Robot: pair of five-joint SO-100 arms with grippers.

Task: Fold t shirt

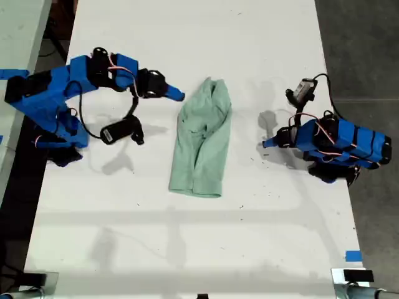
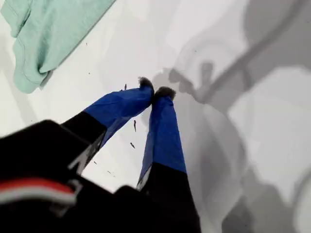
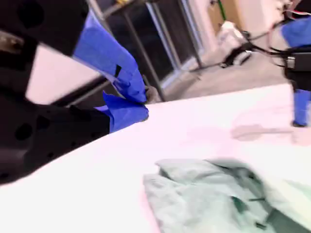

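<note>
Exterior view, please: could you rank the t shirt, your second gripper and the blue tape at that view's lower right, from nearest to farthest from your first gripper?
1. The t shirt, mid-table, just toward the exterior view's left of my first gripper.
2. My second gripper, beyond the shirt, by its upper end in that view.
3. The blue tape, near the exterior view's lower right corner.

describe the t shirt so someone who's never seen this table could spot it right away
Start at the long white table in the exterior view, with a blue robot arm at each side. Between them, near the table's middle, lies the pale mint-green cotton t-shirt, bunched into a long narrow strip running up and down the view. It is the only soft, green thing there, and neither gripper touches it.
</note>
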